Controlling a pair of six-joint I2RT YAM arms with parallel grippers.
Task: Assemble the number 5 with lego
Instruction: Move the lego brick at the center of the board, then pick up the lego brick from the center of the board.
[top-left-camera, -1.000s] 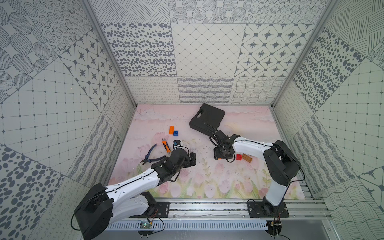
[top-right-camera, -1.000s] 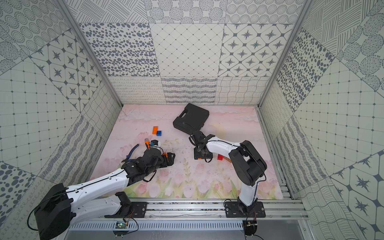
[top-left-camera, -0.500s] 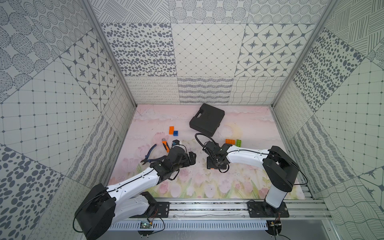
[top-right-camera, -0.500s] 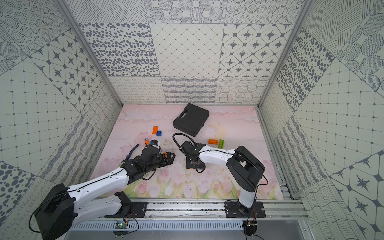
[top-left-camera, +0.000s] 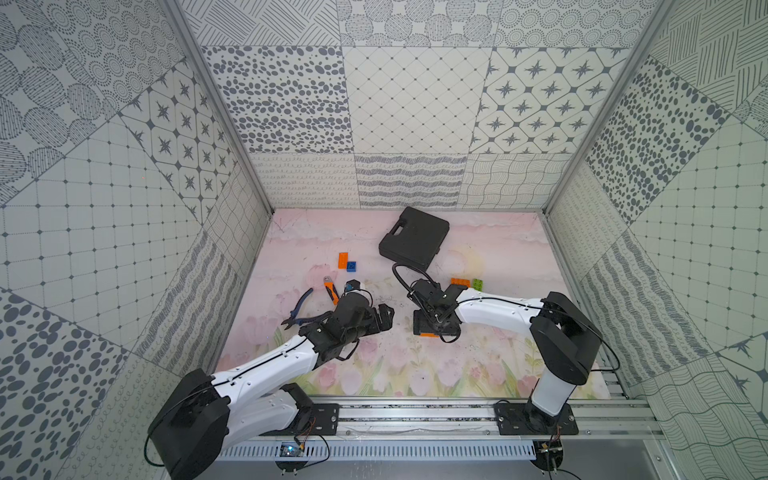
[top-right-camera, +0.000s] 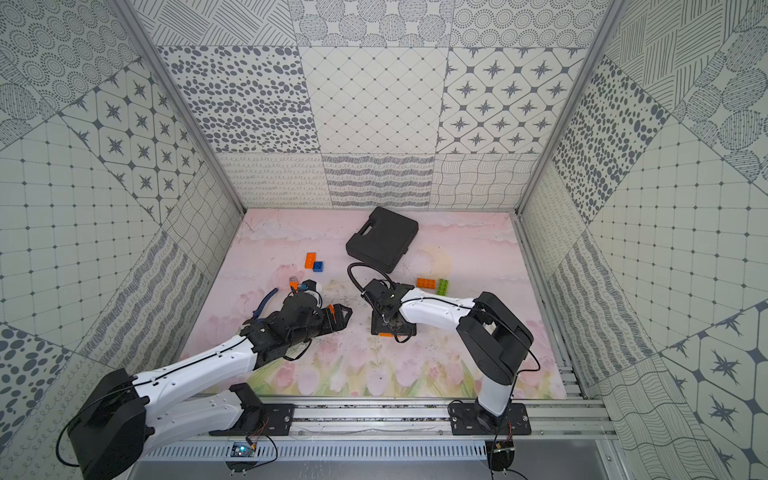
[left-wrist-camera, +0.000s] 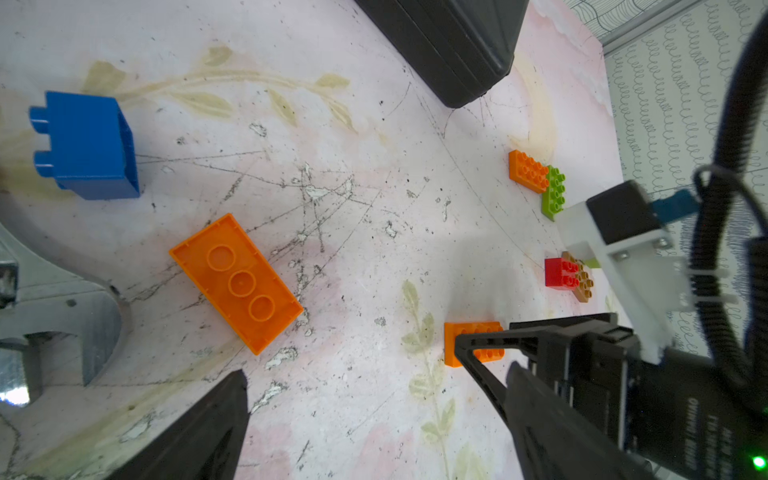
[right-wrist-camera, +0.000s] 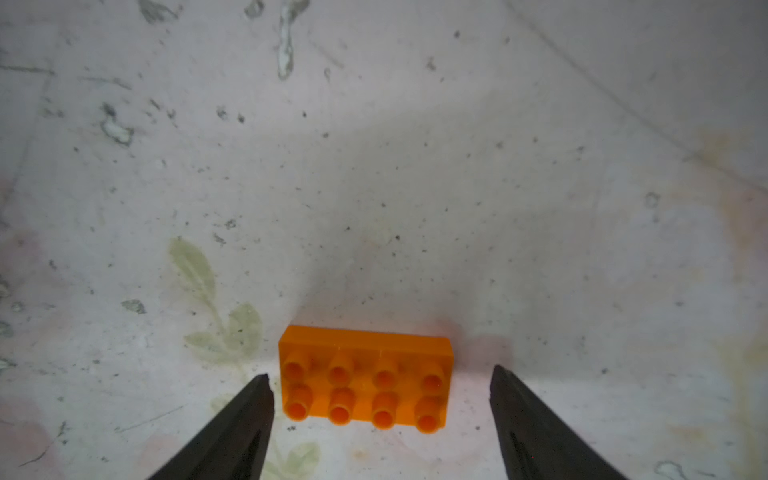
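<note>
right pincer (right-wrist-camera: 380, 374) hangs open over the orange brick (right-wrist-camera: 365, 376), which lies studs up mid-surface, its long axis running tip to tip. left pincer (left-wrist-camera: 376, 370), wide open and empty, waits at the brick's nine o'clock, farther off.

My left gripper (top-left-camera: 384, 318) reaches toward the centre, jaws spread wide. My right gripper (right-wrist-camera: 380, 374) points down just right of it, jaws parted.

A: From above, the right gripper (top-left-camera: 435, 329) covers the orange brick (top-left-camera: 428, 334), just a sliver showing

B: Left wrist view: brown brick (left-wrist-camera: 582, 283) half behind the red brick (left-wrist-camera: 558, 273), black case (left-wrist-camera: 440, 41) cropped at the edge
</note>
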